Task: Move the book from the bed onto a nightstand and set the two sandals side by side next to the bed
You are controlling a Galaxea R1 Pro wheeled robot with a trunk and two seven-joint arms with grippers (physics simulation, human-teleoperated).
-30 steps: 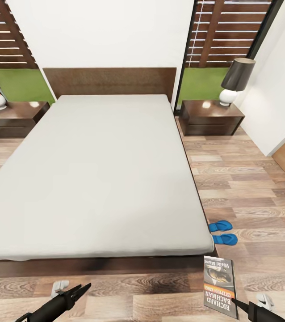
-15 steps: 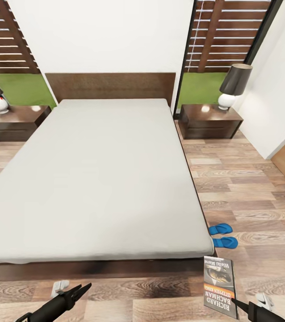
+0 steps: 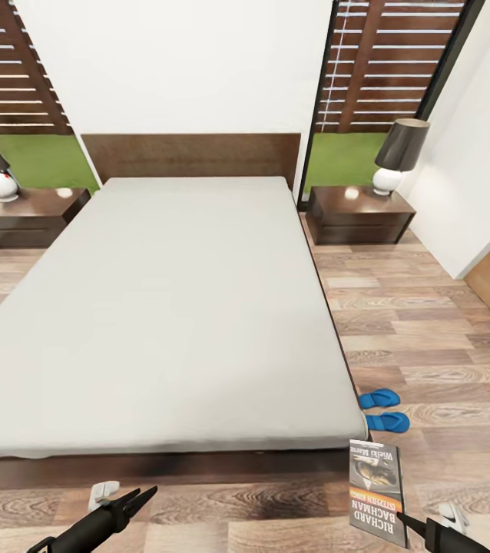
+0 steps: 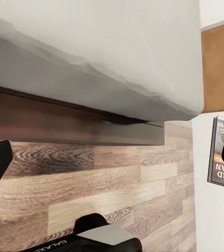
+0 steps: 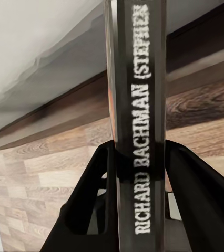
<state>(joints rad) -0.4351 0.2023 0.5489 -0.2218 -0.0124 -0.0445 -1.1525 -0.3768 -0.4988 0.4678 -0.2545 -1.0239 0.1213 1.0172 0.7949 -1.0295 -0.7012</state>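
Whole head view shifted since a second ago: headboard, lamps sit lower in frame, more wall above; camera moved, things lie as before. Right gripper (image 5: 138, 173) clamped on book (image 3: 378, 491), held off bed (image 3: 176, 307) at its foot corner. Right wrist view reads spine lettering; head view gives cover. Left gripper (image 3: 139, 498) fingers apart, holding nothing. Sandals (image 3: 382, 409) side by side on wood floor (image 3: 429, 322), just beside bed. Nightstand (image 3: 359, 215) with lamp (image 3: 398, 153) beside headboard; a second nightstand on bed's far side.
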